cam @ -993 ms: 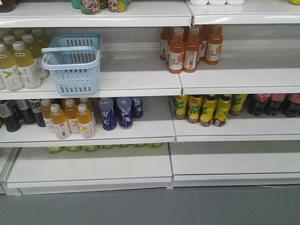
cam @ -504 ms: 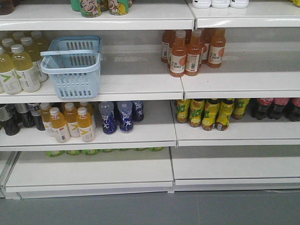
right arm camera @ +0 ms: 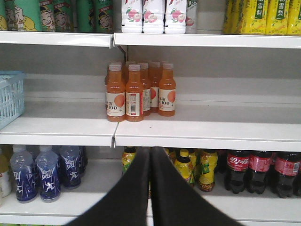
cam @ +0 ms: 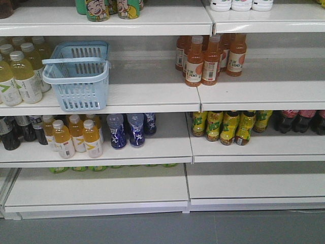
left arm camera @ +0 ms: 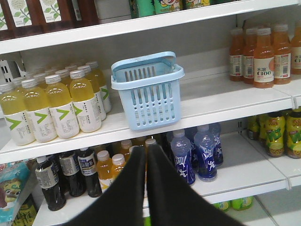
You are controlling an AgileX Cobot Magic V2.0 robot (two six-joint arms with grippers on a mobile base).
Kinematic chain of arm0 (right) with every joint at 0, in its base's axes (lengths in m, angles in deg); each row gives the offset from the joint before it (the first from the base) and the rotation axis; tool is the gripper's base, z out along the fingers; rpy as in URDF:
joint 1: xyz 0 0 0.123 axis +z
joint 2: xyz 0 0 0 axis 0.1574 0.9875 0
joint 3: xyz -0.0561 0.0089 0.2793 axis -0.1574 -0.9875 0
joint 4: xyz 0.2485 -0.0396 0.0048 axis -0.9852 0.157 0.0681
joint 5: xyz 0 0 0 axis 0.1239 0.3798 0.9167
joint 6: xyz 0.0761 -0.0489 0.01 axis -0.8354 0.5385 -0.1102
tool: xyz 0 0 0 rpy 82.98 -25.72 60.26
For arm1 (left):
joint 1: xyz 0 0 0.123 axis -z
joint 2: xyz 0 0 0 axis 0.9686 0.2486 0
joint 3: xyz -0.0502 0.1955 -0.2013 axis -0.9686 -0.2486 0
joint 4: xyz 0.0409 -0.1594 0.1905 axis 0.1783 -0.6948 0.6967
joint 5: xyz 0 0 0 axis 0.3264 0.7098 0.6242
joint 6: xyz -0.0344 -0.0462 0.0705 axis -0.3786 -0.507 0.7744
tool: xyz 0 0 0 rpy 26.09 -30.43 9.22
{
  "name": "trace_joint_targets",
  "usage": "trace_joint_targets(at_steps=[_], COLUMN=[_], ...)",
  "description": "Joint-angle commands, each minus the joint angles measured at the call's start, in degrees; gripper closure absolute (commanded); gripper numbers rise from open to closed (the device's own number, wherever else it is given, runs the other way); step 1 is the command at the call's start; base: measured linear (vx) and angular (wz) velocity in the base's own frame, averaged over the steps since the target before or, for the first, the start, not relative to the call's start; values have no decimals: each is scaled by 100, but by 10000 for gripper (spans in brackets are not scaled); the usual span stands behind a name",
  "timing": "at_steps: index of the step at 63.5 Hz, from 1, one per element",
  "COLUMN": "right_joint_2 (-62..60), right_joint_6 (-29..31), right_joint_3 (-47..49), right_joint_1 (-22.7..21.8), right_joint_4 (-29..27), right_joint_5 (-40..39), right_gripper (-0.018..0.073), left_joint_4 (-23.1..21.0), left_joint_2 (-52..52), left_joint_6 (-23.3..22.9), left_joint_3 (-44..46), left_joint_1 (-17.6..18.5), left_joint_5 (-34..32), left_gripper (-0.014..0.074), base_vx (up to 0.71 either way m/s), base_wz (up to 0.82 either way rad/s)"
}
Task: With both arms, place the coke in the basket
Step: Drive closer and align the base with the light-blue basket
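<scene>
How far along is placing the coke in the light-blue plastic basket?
Done: nothing; the light-blue slotted plastic basket looks empty. In hand: nothing; the left gripper and right gripper are shut and empty. Left: everything; the dark red-labelled cola bottles stand on a lower shelf.

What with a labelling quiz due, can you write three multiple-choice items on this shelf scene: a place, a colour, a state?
1. Where does the light-blue slotted plastic basket stand?
A) on the floor
B) on a white shelf beside pale-yellow bottles
C) on the top shelf

2. What colour is the drink in the tall capped bottles further right on that shelf?
A) green
B) clear
C) orange

3. How is the left gripper?
A) shut, holding nothing
B) wide open
C) shut on the basket

Key: 1B, it sits next to the yellow bottles; 2C, orange liquid shows; 3A, its black fingers meet with nothing between.
</scene>
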Motion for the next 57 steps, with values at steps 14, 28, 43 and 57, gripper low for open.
trace_joint_targets(at_steps=[14, 28, 43, 57], right_joint_2=[-72, -72, -72, -72], right_joint_6=[21, 21, 21, 21], right_joint_3=[-47, -47, -47, -47], right_joint_1=[-30, -30, -30, -30], right_joint_4=[16, 16, 16, 16], right_joint_5=[-417, -417, -417, -412], right_gripper=[569, 569, 569, 569], left_joint_4=[-5, -5, -5, -5], left_joint_2=[-116, -116, -116, -116], left_joint_6=[-18, -18, -18, -18], left_joint_3=[193, 193, 193, 193], left_joint_1=[-6, -6, -6, -6], left_joint_5=[-466, -466, -466, -466], left_gripper=[602, 602, 602, 602], base_vx=[4, 4, 4, 3], base_wz=[0, 0, 0, 0])
